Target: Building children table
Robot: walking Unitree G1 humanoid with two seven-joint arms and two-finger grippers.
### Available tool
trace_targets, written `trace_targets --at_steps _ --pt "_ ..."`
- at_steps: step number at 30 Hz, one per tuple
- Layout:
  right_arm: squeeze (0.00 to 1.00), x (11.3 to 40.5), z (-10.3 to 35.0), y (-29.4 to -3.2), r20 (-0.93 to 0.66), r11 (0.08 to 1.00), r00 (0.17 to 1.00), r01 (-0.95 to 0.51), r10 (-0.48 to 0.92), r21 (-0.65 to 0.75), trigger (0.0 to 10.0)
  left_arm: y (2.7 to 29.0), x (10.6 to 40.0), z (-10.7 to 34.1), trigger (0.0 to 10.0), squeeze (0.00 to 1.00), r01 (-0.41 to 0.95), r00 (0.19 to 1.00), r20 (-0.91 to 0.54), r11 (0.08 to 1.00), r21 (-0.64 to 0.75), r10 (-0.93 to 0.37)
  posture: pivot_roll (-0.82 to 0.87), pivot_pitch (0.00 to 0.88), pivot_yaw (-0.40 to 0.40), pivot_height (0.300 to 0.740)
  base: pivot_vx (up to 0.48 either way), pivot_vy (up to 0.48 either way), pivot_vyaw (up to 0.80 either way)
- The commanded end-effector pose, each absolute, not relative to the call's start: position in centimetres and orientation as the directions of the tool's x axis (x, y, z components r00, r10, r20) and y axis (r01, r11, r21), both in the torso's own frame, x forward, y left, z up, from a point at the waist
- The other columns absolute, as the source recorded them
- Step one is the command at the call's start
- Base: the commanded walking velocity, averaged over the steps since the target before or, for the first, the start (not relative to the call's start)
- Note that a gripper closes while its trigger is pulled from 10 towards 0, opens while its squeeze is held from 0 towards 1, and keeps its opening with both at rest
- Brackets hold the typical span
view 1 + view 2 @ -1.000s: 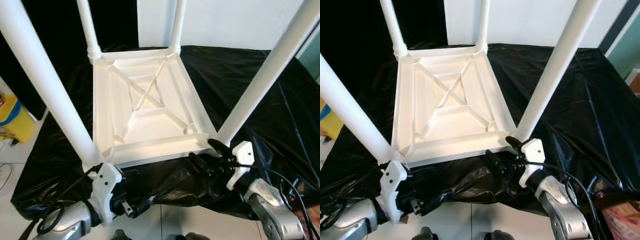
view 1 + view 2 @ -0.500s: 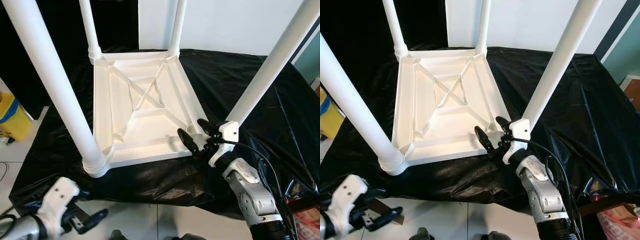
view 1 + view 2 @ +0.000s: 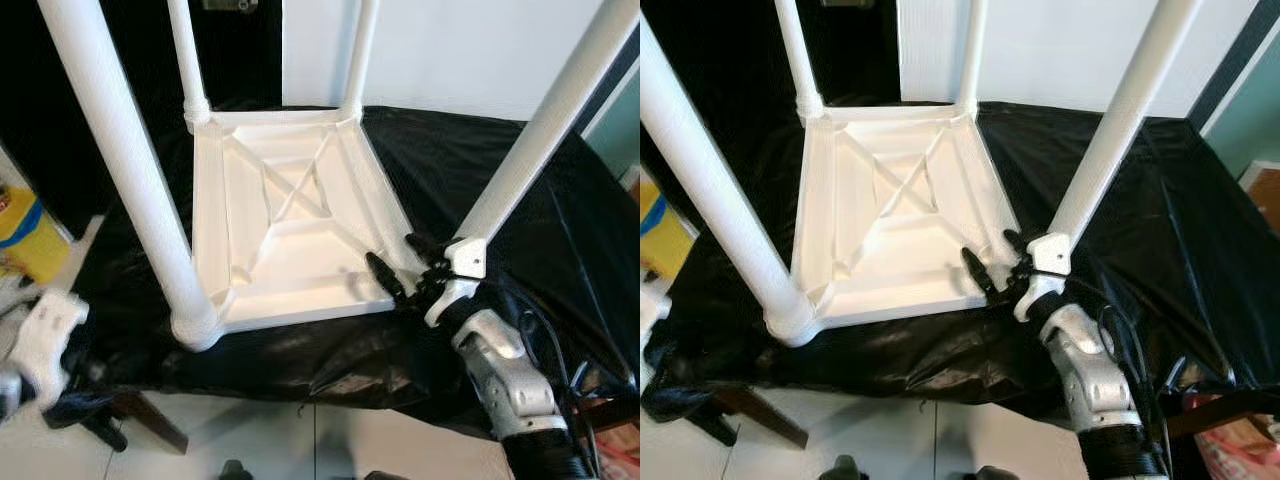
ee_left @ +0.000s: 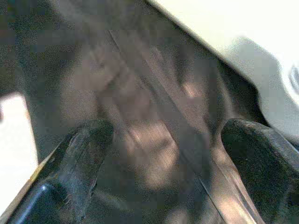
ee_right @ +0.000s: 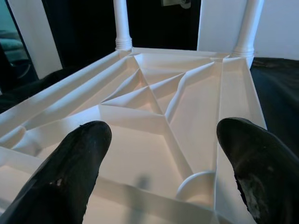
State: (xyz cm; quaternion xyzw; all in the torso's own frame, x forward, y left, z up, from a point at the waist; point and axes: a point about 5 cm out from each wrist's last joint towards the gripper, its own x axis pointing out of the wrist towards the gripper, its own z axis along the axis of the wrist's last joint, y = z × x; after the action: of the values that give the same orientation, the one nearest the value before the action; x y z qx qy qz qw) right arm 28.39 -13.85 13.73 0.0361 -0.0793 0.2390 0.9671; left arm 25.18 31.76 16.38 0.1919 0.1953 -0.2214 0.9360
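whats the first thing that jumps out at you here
A white children's table lies upside down on a black plastic sheet, its four legs pointing up. The right pincer, open, hovers at its near right corner beside one leg. The left pincer, also open, hangs low past the sheet's left edge.

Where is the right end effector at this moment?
In the left eye view the right end effector, fingers open, sits at the upturned white table's near right corner, beside its near right leg.

White plastic children's table (image 3: pixel 290 230) lies upside down on a black-covered surface (image 3: pixel 480 160), four round legs (image 3: pixel 120 170) pointing up.
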Motion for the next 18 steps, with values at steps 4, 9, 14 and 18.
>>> trace_targets --at_steps 4,9,14,18 --pt "0.0 28.1 13.2 -14.8 0.161 0.905 0.895 -0.425 0.415 0.027 10.0 31.3 28.6 16.8 10.0 0.0 0.424 0.886 -0.333 0.853 0.305 -0.322 0.05 0.036 -0.054 0.74 0.0 0.0 0.0" --pt "0.0 27.6 13.1 -15.0 0.159 0.913 0.903 -0.407 0.398 0.024 10.0 30.5 32.0 18.5 10.0 0.0 0.335 0.941 -0.14 0.913 0.234 -0.309 0.01 0.044 -0.033 0.74 0.0 0.0 0.0" --pt "0.0 26.4 12.5 -14.5 0.138 0.908 0.902 -0.418 0.41 0.036 10.0 29.8 34.8 19.3 10.0 0.0 0.207 0.978 -0.027 0.962 0.176 -0.206 -0.03 0.054 -0.014 0.74 0.0 0.0 0.0" --pt "0.0 25.1 11.7 -13.9 0.107 0.895 0.893 -0.443 0.436 0.051 10.0 29.1 36.0 19.7 10.0 0.0 0.162 0.986 0.02 0.979 0.122 -0.166 -0.06 0.073 -0.012 0.74 0.0 0.0 0.0"
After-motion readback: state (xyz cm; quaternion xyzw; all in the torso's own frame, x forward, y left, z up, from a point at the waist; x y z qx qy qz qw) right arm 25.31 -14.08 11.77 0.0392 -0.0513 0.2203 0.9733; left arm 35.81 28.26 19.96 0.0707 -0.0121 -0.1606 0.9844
